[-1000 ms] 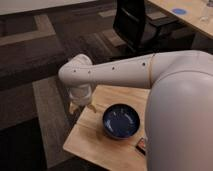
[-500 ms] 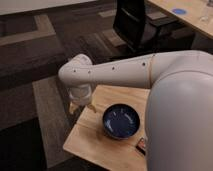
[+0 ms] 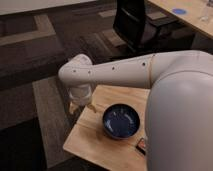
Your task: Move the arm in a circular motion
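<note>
Hand (image 3: pixel 81 106) is hung tip-down over the worktop's (image 3: pixel 90 142) left far corner, under the arm's bent joint; it is partly open. A dark blue bowl (image 3: pixel 121 121) is set just right of it, not touched. The arm (image 3: pixel 115 72) is stretched leftward above the worktop from the bulky segment at right. A black chair (image 3: pixel 134 22) is seen behind.

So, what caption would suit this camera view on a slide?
Off-white robot arm reaches over a wooden table, its tan gripper hanging near a dark blue bowl.
</note>
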